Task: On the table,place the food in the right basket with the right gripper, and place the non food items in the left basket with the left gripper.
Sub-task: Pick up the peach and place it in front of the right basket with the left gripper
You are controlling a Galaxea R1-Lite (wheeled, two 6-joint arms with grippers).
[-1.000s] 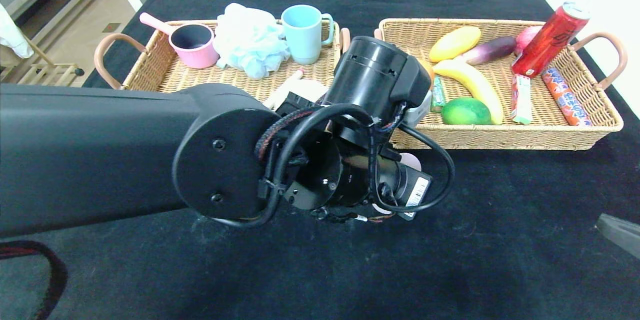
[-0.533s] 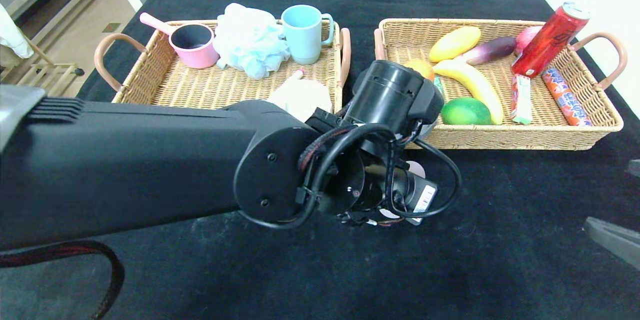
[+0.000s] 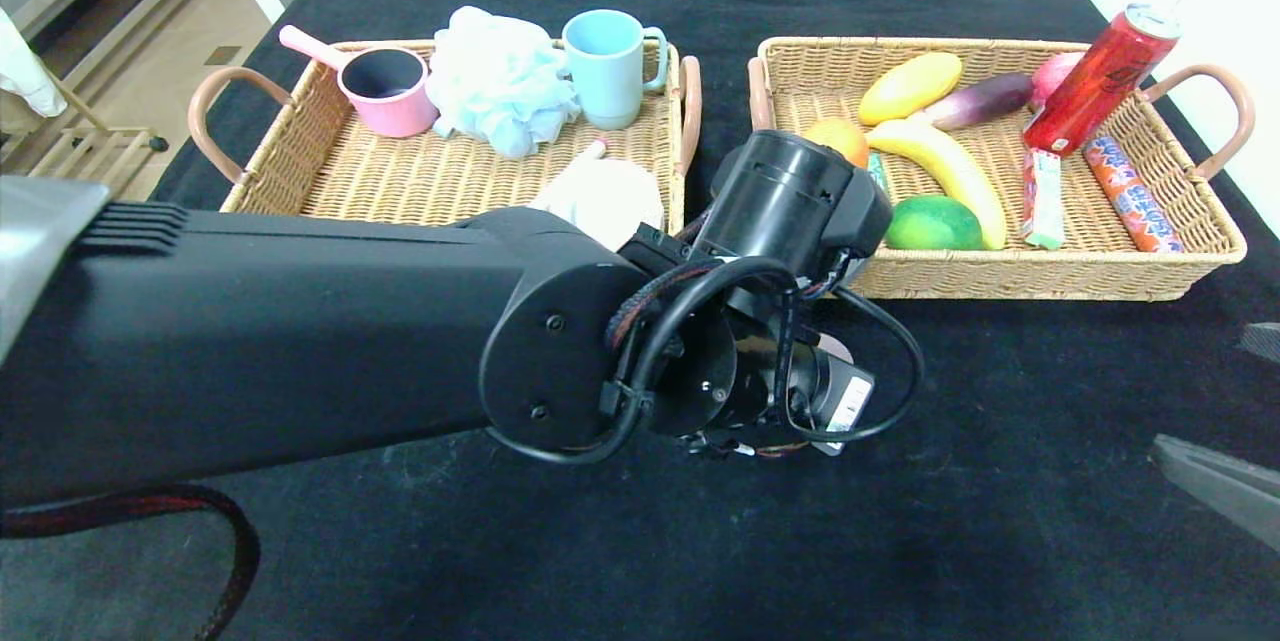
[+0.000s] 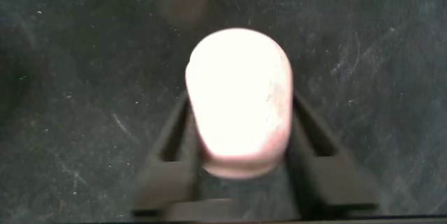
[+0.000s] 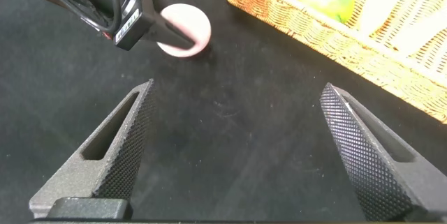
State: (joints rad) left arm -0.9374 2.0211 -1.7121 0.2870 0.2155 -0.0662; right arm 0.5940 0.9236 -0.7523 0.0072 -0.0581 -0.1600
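The left gripper [image 4: 241, 175] was opening around a pale pink lump [image 4: 239, 102] on the black table [image 3: 1000, 401], while the right gripper [image 5: 237, 154], at four o'clock, stood spread.

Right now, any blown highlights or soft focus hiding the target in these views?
Left wrist view: the pink lump between the left gripper fingers is blown out and soft, its surface detail lost. Right wrist view: sharp on the right gripper, while the right basket contents are blurred. Head view: top edge overexposed, and the left arm hides the lump.
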